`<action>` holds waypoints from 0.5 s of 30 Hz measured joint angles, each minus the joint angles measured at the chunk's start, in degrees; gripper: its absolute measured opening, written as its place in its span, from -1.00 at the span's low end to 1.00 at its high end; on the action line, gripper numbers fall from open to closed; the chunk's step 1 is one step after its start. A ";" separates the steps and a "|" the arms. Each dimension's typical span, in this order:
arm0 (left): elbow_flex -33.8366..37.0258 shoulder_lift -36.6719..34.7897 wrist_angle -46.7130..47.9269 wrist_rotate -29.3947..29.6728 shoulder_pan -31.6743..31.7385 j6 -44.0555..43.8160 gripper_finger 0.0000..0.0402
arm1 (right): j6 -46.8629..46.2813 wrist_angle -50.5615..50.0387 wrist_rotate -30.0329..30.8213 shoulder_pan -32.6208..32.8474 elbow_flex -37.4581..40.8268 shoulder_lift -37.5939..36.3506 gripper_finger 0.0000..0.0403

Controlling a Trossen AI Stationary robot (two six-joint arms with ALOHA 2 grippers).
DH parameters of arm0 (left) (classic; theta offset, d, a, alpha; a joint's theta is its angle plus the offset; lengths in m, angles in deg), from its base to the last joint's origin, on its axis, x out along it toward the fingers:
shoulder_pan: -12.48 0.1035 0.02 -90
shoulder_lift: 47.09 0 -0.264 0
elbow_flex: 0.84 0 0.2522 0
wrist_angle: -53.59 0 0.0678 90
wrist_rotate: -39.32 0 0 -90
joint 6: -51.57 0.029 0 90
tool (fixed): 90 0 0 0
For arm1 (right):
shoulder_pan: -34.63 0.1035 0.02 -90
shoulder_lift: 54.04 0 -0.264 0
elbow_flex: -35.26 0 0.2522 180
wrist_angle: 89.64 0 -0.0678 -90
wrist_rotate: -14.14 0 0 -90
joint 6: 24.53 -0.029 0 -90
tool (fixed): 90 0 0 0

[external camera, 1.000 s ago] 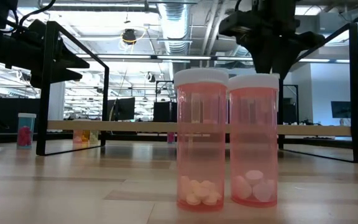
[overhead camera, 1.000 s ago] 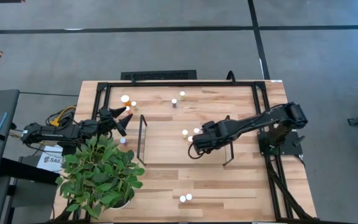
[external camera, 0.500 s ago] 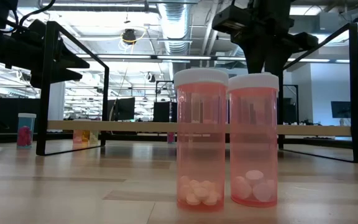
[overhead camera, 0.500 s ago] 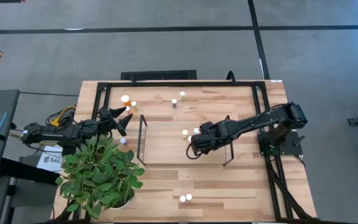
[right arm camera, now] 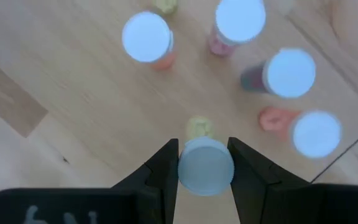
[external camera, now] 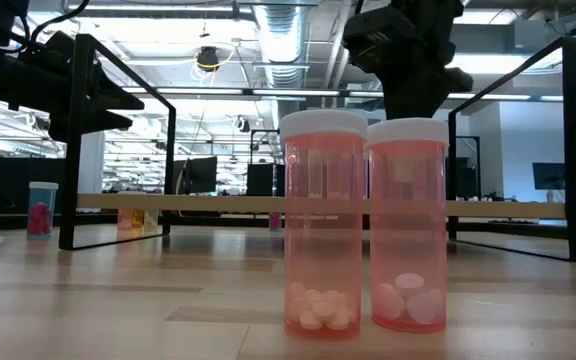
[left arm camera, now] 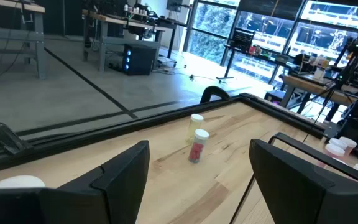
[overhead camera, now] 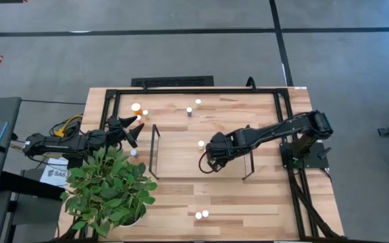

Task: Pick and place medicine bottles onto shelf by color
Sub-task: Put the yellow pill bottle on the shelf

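Progress: we judge the sort to be partly done, with most of the medicine bottles not yet on the shelf.
Right gripper: we hold a white-capped bottle clamped between our fingers, seen cap-up in the right wrist view; in the high view this gripper sits over the shelf's light-wood surface, near its right wire end.
Held bottle's color: yellow, since the body shows beyond the cap.
On the shelf: one white cap stands beside the right gripper in the high view. The right wrist view shows four more capped bottles below us, among them an orange one, a pinkish one and a dark one; which of them stand on the shelf we cannot say.
Left gripper: we wait with jaws apart and empty at the table's left side, near three bottles by the far-left corner.
Left to do, far edge: two bottles stand together on the table beyond the shelf; the left wrist view shows a red-bodied one among them.
Left to do, near edge: two pink bottles with pills inside stand touching, close to the low camera, well apart from the shelf.
Left to do, left side: a small bottle sits by the potted plant.
Next, in our judgement: set the held bottle down with its color group, then fetch the outlying pairs.
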 joint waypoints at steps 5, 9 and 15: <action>0.01 0.00 -0.01 -0.02 -0.02 0.00 0.32 | 6.18 -0.28 0.12 0.02 -0.02 0.00 -0.34; -0.02 0.00 0.01 -0.02 0.00 0.00 0.32 | 8.66 -0.16 0.21 0.00 -0.20 1.22 -0.34; 0.00 -0.04 -0.02 -0.03 0.00 0.00 0.32 | 10.12 -2.58 -0.40 -0.04 -0.76 4.86 -0.29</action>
